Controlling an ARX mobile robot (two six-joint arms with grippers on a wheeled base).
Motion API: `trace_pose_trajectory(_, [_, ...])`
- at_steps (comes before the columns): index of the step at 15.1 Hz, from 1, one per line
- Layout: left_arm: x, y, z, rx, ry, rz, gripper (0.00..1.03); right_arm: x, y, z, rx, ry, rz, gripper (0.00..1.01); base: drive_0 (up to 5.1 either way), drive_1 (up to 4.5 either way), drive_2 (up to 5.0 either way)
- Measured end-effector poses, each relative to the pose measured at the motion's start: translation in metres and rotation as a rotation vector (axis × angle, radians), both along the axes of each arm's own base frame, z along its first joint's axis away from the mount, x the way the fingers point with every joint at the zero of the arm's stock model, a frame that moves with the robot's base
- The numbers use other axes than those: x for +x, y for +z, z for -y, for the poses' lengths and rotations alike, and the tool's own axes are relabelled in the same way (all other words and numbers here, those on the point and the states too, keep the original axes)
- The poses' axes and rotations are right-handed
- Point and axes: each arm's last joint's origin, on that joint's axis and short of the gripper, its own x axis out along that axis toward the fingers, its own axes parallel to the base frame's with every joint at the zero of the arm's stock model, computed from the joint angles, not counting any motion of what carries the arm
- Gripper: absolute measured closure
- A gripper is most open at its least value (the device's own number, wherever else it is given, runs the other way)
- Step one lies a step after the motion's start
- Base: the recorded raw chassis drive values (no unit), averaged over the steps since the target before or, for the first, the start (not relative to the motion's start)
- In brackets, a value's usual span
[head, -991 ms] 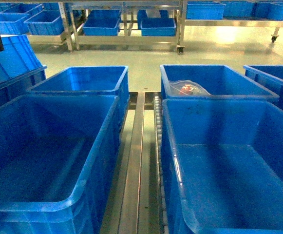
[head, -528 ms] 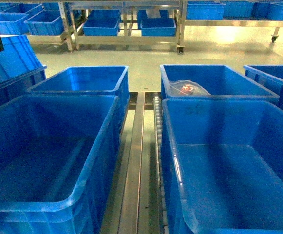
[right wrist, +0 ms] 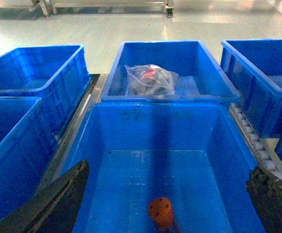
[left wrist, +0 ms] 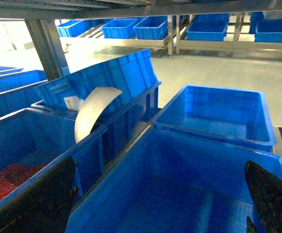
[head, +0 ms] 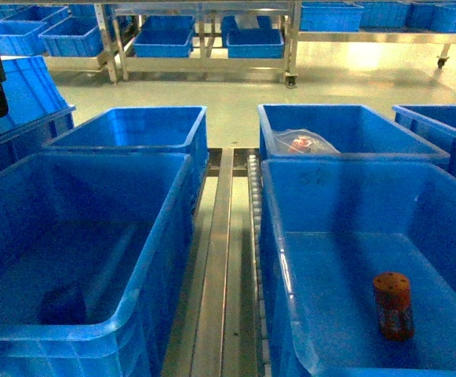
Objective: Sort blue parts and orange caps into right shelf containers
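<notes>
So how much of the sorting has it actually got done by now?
One orange cap stands in the near right crate, so that piece looks sorted. A dark shape lies in the near left crate; possibly a blue part, too dim to tell. Both grippers, left and right, hang open and empty. The bag in the far crate remains. How much is left isn't visible.
</notes>
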Motion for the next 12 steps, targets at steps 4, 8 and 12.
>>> trace_pose_trajectory(4, [0.0000,0.0000,0.0000,0.000,0.000,0.000,0.05,0.0000,0.0000,0.0000,0.000,0.000,0.000,0.03,0.0,0.00,0.0])
trace_pose_trajectory(8, [0.0000,0.0000,0.0000,0.000,0.000,0.000,0.05,0.0000,0.0000,0.0000,0.000,0.000,0.000,0.03,0.0,0.00,0.0])
trace_pose_trajectory(12, [0.0000,0.0000,0.0000,0.000,0.000,0.000,0.05,0.0000,0.0000,0.0000,0.000,0.000,0.000,0.03,0.0,0.00,0.0])
